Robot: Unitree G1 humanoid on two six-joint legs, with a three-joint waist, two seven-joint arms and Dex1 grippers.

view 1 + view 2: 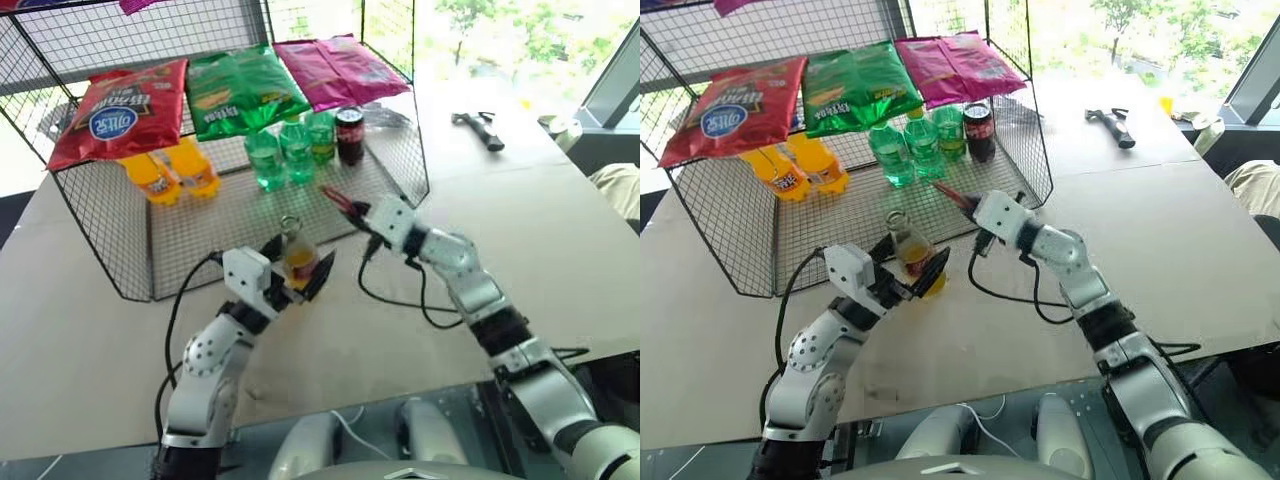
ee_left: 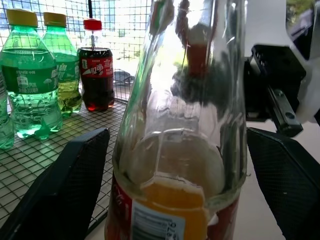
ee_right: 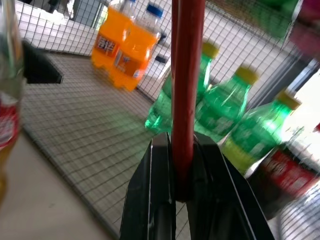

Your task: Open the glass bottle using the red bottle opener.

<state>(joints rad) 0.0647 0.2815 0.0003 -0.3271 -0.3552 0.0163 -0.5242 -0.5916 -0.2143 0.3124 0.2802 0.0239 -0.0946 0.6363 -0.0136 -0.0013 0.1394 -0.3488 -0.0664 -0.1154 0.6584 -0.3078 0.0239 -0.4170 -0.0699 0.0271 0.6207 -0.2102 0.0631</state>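
The glass bottle [image 1: 299, 255] stands upright on the bench [image 1: 560, 230], right at the front edge of the wire rack [image 1: 200, 225], with orange drink low in its body and a red label around it. The left tool [image 1: 300, 272] sits around the bottle's lower part with its black fingers [image 2: 65, 185] spread wide, one on each side of the glass and clear gaps between pads and bottle in the left wrist view, so nothing is gripped there. Over to the right tool [image 1: 352, 208]: it is clamped tight on the red bottle opener [image 1: 336, 197], which sticks out ahead of the fingers, angled up and away towards the back of the rack. The opener's tip is just beside the bottle's neck, off to the right and a little behind it; whether it touches the top cannot be told. I cannot make out the cap from these views. Behind, on the rack floor, stand green plastic bottles [image 1: 283, 152], a dark cola bottle [image 1: 350, 135] and two orange plastic bottles [image 1: 172, 172]. Snack bags in red [image 1: 120, 110], green [image 1: 243, 90] and pink [image 1: 335, 70] lie on the rack's upper level, above the bottles. A hammer [image 1: 478, 127] lies far off on the bench's right side.
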